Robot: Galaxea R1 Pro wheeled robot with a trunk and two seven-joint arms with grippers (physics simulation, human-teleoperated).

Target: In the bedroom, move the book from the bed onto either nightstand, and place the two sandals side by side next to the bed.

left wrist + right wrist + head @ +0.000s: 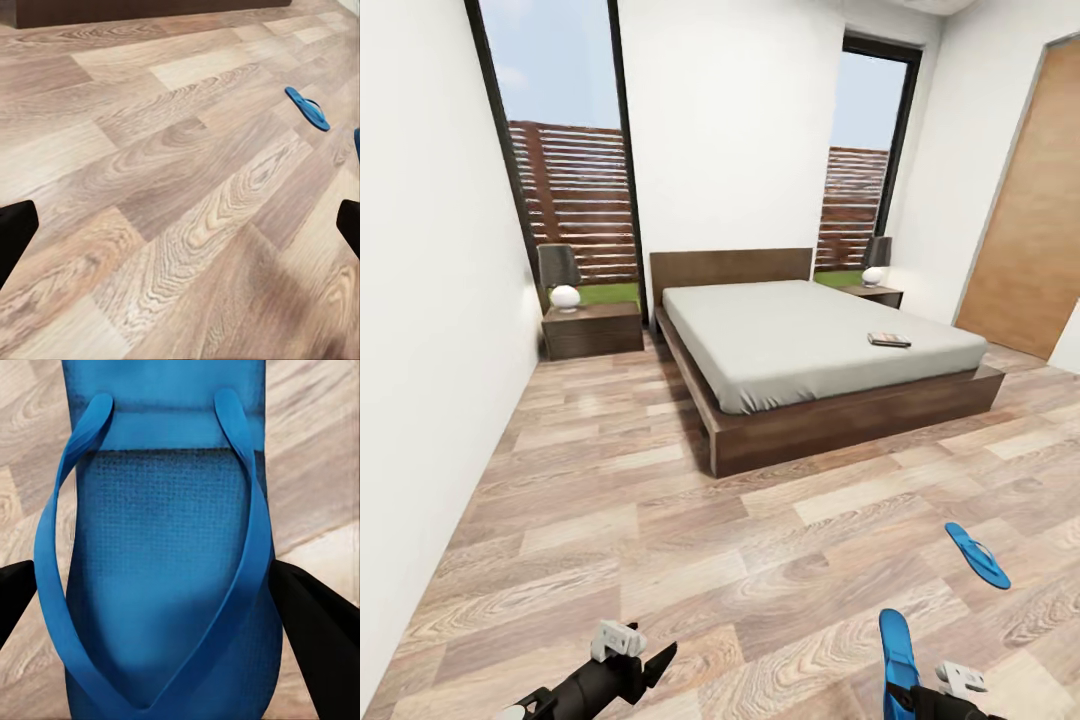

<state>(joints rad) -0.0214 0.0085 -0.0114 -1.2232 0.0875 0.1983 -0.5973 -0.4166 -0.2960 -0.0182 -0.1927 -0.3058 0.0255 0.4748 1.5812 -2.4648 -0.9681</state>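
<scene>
head view: the bed [800, 345] is standing against the far wall of the bedroom, between two tall windows showing a brown fence. the book [888, 340] is lying flat on the mattress, near the bed's right edge and towards its foot. a nightstand [593, 330] is sitting just beside the bed's left side with a lamp [561, 277] on top, and a second nightstand [873, 294] with its own lamp [876, 262] is sitting at the right side by the headboard. a wooden door [1028, 215] is showing on the right wall. one sandal [977, 554] is lying on the floor [660, 540] well short of the bed's foot, to the right. the other sandal [898, 657] is sitting at the right gripper [920, 695], near the bottom edge. the left gripper [635, 655] is hanging over bare floor at the lower left, and its fingers are too poorly seen here to judge.

left wrist view: the left gripper's [180, 232] dark fingertips [15, 232] are standing wide apart at the two edges, with nothing but floor between them. the free sandal [307, 108] is lying on the planks some way off.

right wrist view: the right gripper's [161, 607] fingers [315, 622] are flanking the held sandal [165, 555], pressing against its sides. its straps are facing the camera.
</scene>
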